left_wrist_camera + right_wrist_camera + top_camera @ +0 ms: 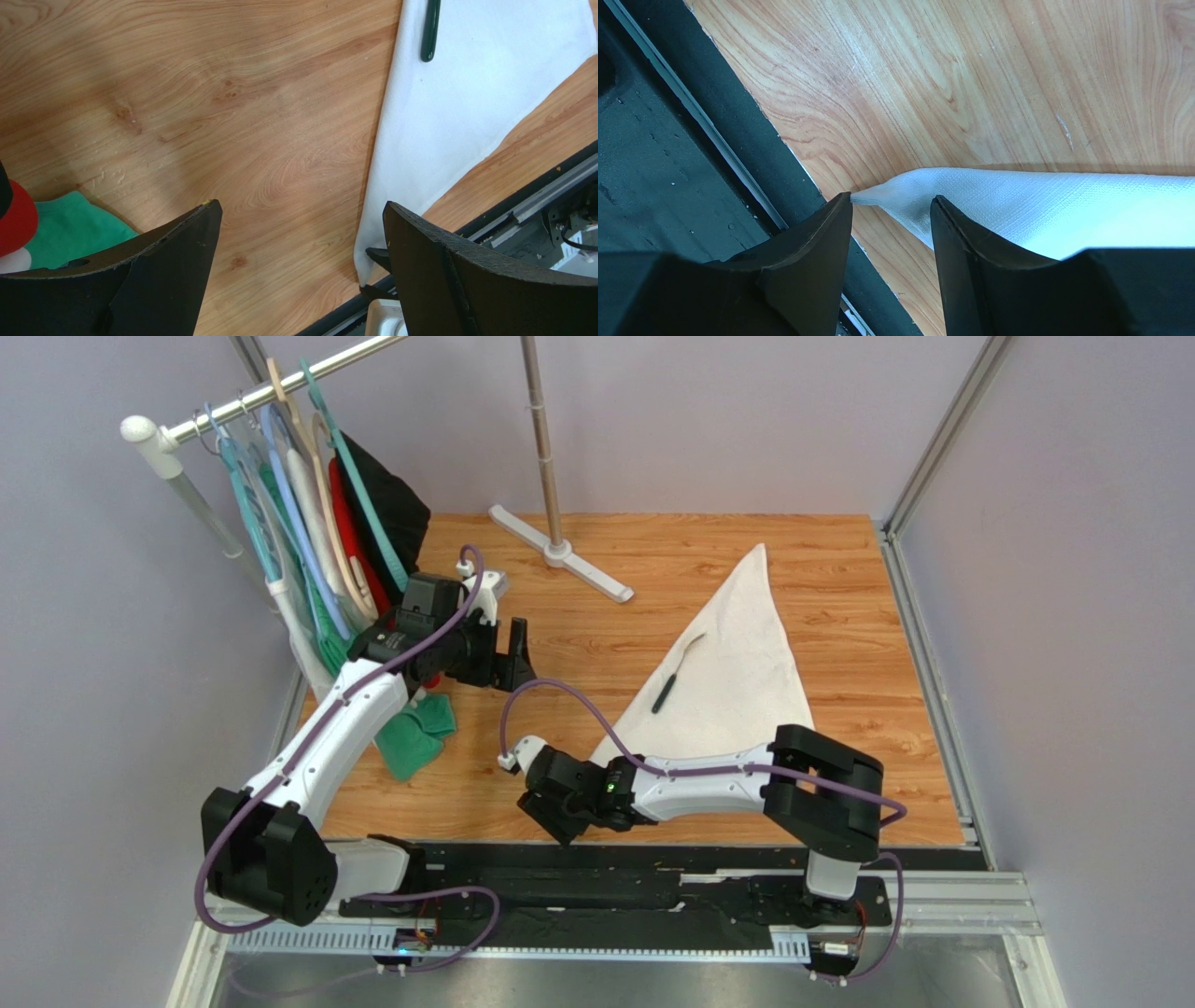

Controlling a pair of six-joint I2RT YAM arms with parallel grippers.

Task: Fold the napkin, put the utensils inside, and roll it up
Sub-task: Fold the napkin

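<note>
The bench (589,637) carries the napkin (737,672) on its right half, already folded to a long triangle. Its tip points to the far side and its short edge lies near the black rail (703,140) along the front.

The right gripper (891,199) is low at the napkin's near-left corner, its jaws set narrowly apart. The puckered tip of the cloth lies in the gap, not yet clamped as far as the wrist view shows.

The left gripper (300,204) hangs wide over bare wood just left of the napkin's long edge, holding nothing. A green cloth (414,735) lies well to its left.

The fork-like utensil (680,669) rests on the napkin close to that long left edge and roughly in line with it.

The step looks like taking this corner to begin wrapping the cloth over the utensil. To do it well:
- The right gripper should reach a little deeper before closing, so it bites both layers and not only the tip, which could slip out.
- It should lift only slightly, because a high pull may drag the whole napkin and tip the utensil off the edge.
- The left gripper could come down on the long edge beside the utensil to pin the cloth while the corner is carried across.
</note>
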